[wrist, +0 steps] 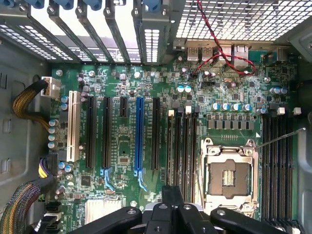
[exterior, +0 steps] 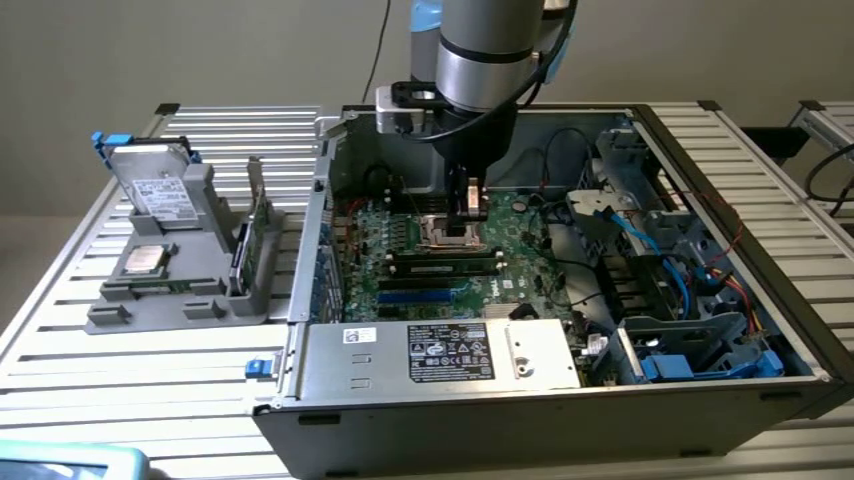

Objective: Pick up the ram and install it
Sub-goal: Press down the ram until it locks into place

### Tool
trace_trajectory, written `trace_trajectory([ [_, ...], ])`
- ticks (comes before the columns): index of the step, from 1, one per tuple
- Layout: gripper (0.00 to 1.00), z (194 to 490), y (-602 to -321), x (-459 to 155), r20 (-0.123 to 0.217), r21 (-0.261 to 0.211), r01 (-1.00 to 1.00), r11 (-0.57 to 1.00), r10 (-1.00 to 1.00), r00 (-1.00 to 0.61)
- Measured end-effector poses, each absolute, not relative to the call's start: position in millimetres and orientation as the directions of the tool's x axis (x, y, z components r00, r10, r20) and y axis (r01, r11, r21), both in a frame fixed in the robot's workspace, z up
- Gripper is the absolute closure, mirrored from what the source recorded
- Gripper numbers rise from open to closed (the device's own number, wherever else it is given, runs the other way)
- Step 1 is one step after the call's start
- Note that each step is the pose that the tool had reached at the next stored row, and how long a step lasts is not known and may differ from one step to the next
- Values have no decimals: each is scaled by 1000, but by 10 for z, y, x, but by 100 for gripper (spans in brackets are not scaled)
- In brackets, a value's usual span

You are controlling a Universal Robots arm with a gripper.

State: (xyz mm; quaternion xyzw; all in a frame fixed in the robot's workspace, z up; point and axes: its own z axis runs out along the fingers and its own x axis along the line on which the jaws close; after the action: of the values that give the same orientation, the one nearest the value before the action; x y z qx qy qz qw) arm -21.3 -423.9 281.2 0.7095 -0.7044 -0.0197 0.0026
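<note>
Item: open computer case (exterior: 787, 330) on a slatted metal table (exterior: 134, 380), with the motherboard (exterior: 534, 235) exposed inside.

- Ram (exterior: 447, 268): dark-green stick with a pale label, standing on edge in a black slot, between the processor socket (exterior: 447, 235) and a blue slot (exterior: 424, 292).
- Gripper (exterior: 470, 205): on the arm reaching down into the case, hanging over the socket and close above the ram. The fingers are drawn together, with nothing seen held between them. In the wrist view the gripper (wrist: 173, 195) sits over the black slots beside the socket (wrist: 229, 173).
- Grey holder (exterior: 160, 300): on the table at the exterior view's left, close beside the case. It carries a silver drive (exterior: 154, 190) standing upright and a small square chip (exterior: 144, 258) lying flat.
- Power supply box (exterior: 441, 350): along the near wall of the case.
</note>
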Motion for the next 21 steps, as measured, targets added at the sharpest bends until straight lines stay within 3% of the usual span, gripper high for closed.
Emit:
trace_trajectory([
  [21,89,2859,-4252,-82,-38,29,-999,14,-999,-15],
])
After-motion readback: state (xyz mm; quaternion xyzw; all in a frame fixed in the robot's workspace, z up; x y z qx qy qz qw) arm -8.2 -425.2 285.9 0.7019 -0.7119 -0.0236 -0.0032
